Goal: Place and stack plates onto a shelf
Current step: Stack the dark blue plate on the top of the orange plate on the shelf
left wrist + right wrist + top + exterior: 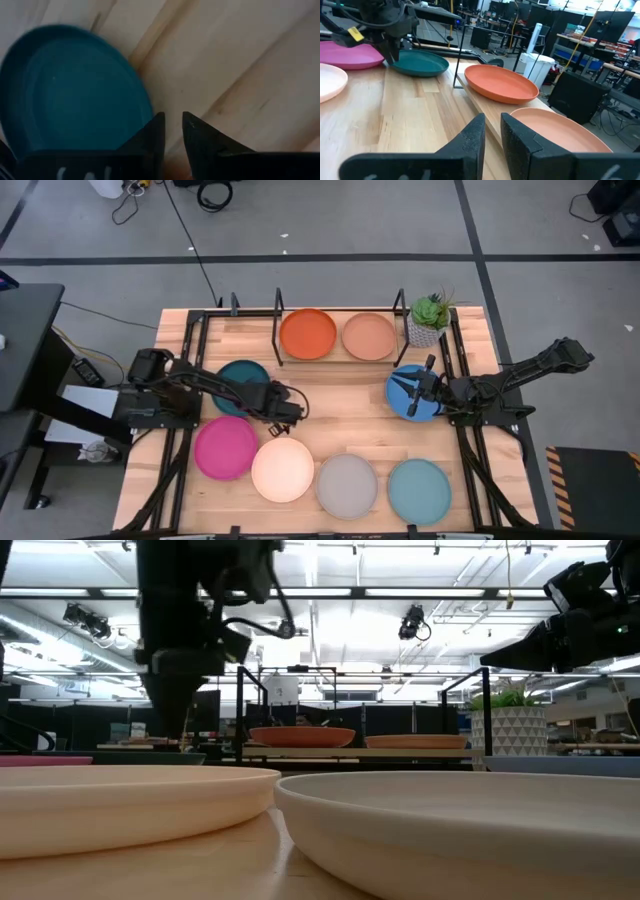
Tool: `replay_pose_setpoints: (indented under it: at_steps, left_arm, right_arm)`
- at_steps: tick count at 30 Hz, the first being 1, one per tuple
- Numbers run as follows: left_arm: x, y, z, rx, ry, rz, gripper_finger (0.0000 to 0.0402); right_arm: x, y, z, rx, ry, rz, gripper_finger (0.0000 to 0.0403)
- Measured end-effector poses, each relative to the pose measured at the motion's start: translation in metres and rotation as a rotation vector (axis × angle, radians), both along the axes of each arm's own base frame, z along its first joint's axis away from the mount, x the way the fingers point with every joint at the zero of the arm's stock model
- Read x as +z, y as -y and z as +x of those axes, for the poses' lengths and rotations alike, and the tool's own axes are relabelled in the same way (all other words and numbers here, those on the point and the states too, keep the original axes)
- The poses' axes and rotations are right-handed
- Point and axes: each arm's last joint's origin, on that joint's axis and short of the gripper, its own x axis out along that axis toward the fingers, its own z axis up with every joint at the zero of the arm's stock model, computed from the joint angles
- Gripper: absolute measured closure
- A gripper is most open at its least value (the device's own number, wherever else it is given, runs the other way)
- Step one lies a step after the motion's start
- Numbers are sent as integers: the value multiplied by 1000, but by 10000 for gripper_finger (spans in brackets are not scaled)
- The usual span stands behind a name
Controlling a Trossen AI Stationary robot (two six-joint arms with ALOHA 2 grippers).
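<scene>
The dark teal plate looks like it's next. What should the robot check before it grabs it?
1. Left gripper at the dark teal plate: ok, beside its rim.
2. Fingers empty: ok, small gap, nothing between them.
3. Plate lying flat on the table: ok.
4. Room on the shelf: not ok, orange plate and tan plate fill it, so stack.
5. Right gripper out of the way: ok, over the blue plate.
</scene>
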Motion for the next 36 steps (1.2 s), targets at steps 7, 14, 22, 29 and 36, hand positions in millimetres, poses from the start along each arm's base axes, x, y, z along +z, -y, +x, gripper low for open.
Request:
replay_pose_setpoints:
  at_steps: [7,14,22,29,36]
  left_arm:
    - [-14,-19,-4,73,14,-28,256]
    - [-39,-35,-15,81,-14,-81,247]
    - [-41,-38,-16,86,-2,-85,281]
    - [-41,-39,-17,98,-15,-103,352]
    - [-38,-39,-19,129,-24,-102,385]
  right_arm:
    - [0,0,0,0,-1,3,335]
    - [-1,0,0,0,-2,8,335]
    - [0,0,0,0,2,8,335]
    - [0,0,0,1,1,4,335]
    - [0,0,0,1,3,7,335]
